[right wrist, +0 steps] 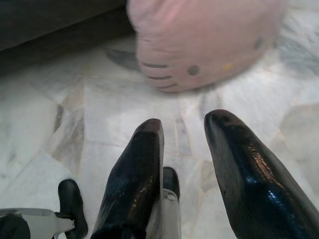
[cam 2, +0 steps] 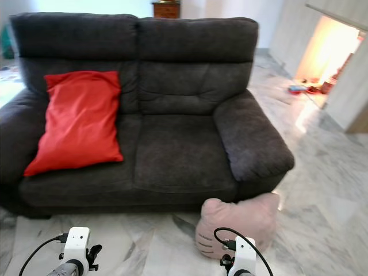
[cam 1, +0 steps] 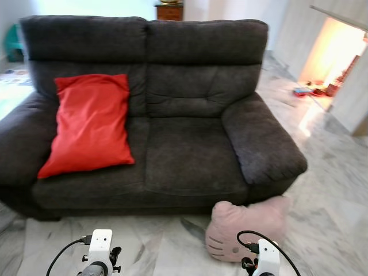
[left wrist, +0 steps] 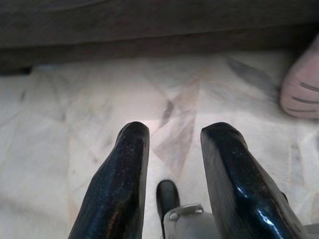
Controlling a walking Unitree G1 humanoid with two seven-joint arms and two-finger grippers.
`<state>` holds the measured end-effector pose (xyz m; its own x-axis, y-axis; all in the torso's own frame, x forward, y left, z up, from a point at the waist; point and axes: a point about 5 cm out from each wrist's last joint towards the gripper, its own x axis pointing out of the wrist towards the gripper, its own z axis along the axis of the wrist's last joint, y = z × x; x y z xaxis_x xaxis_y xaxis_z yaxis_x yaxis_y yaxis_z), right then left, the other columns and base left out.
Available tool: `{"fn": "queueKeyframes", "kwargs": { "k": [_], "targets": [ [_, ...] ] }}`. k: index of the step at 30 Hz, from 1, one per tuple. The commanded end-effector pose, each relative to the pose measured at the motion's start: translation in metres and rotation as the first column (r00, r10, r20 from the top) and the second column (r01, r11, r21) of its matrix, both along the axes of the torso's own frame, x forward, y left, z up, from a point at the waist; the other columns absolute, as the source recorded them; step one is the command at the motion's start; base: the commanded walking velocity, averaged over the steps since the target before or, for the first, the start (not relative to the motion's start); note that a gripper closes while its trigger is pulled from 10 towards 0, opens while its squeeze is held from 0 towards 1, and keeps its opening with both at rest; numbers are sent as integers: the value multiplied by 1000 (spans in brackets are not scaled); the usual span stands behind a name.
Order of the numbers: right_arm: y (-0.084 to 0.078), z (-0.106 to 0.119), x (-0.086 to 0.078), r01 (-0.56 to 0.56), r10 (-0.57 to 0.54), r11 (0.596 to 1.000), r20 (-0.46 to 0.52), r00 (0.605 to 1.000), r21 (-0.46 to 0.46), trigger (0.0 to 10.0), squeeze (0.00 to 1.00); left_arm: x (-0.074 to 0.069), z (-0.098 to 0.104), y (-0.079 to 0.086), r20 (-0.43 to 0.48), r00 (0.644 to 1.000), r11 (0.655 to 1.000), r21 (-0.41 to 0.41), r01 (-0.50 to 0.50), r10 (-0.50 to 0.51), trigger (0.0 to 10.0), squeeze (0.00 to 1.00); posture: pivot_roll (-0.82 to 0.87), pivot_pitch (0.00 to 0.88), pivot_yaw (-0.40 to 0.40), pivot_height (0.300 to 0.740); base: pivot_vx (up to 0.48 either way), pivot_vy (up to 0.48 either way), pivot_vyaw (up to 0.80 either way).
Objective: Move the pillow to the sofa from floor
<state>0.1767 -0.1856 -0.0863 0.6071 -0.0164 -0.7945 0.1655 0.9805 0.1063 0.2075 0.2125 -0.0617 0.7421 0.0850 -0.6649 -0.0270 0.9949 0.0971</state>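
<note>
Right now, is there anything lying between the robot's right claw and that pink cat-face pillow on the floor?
No. In the right wrist view, bare marble floor separates the open right gripper from the pink pillow.

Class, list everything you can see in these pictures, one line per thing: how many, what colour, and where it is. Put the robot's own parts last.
Sofa: one, dark grey, two seats, straight ahead on the floor.
Red pillow: one, red, leaning on the sofa's left seat and backrest.
Pink pillow: one, pink with a cat face, on the floor against the sofa's front right corner.
Floor: pale marble tiles with grey veins.
Cabinet: one, brown wood, behind the sofa.
Small items: a few, red and blue, on the floor far right near a lit doorway; too small to identify.
Left gripper: one, black fingers, open, above bare floor.
Right gripper: one, black fingers, open, just short of the pink pillow.
</note>
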Motion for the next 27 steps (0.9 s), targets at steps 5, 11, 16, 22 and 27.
{"fn": "queueKeyframes", "kwargs": {
  "k": [5, 11, 16, 22, 27],
  "targets": [
    [-2, 0, 0, -3, 2, 1000, -5, 1000, -6, 10000, 0, 2, 1, -2, 6, 1000, 1000, -14, -6, 6, 10000, 0, 16, 0, -67, 736, 0, 0, -763],
    [-2, 0, -1, -4, 4, 1000, -7, 1000, -6, 10000, 0, 2, 0, -3, 4, 1000, 1000, -17, -6, 6, 10000, 0, 17, 0, -69, 736, 0, 0, -761],
    [-4, 0, -1, 13, -13, 1000, -7, 1000, -8, 10000, 0, 2, 0, -4, 1, 1000, 1000, -8, 0, 0, 10000, 0, 16, 0, -70, 736, 0, 0, -761],
    [-4, 0, -2, 14, -14, 1000, -9, 1000, -9, 10000, 0, 2, 0, -2, -3, 1000, 1000, 0, 0, 0, 10000, 0, 13, 0, -64, 736, 0, -143, -756],
    [-3, -1, -2, 15, -15, 1000, -10, 1000, -5, 10000, 0, 2, 1, -1, -1, 1000, 1000, -3, -6, 6, 10000, 0, 16, 0, -63, 736, 0, 0, -756]
  ]
}}
